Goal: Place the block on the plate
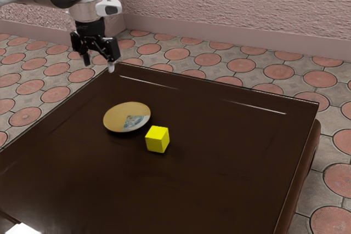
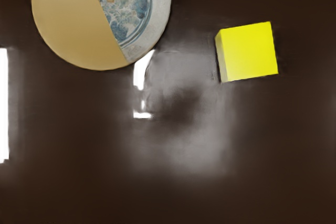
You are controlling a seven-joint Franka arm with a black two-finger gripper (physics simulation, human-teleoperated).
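High over the table's far left corner in the exterior view, my gripper [image 1: 98, 64] stands open, its two fingers apart with nothing between them. A yellow block [image 1: 157, 139] rests on the dark table, close beside the plate [image 1: 118, 118] but apart from it. The plate is tan with a blue and white patterned section and carries nothing. From the wrist camera the yellow block [image 2: 249, 52] and the plate [image 2: 68, 24] both lie on the tabletop below my hand, a strip of dark table between them.
The dark brown table [image 1: 219, 190] has a glossy top with light streaks near its far edge. A bright white patch [image 1: 23, 228] lies at the exterior view's lower left. Beyond the table are a tiled floor [image 1: 241, 65] and a pink textured wall [image 1: 236, 4].
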